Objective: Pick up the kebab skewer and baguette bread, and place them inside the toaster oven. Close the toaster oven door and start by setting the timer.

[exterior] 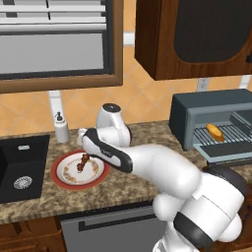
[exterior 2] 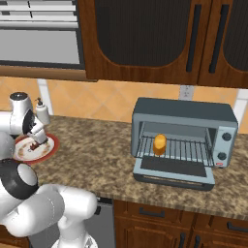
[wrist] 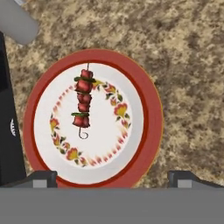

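right now the pincer (wrist: 112,177) hangs above the round red-rimmed white plate with a flower pattern (wrist: 144,109), its two dark fingertips (wrist: 41,178) spread as wide as they go, one at each side of the plate's near rim, holding nothing and touching nothing. the thin kebab skewer with dark red and brown chunks (wrist: 83,103) lies flat on the plate, left of its middle in the hand view. the plate rests on the speckled brown stone bench (exterior: 123,184), just beside the black sink (exterior: 22,167). a small white soap bottle (exterior: 61,129) stands behind the plate. well away from the plate along the bench, the boxy grey-blue toaster oven (exterior 2: 184,111) has its grey-blue framed door with dark glass (exterior 2: 174,172) folded down flat. the stubby golden-orange baguette bread (exterior 2: 159,144) sits on the wire rack (exterior 2: 189,150) inside.
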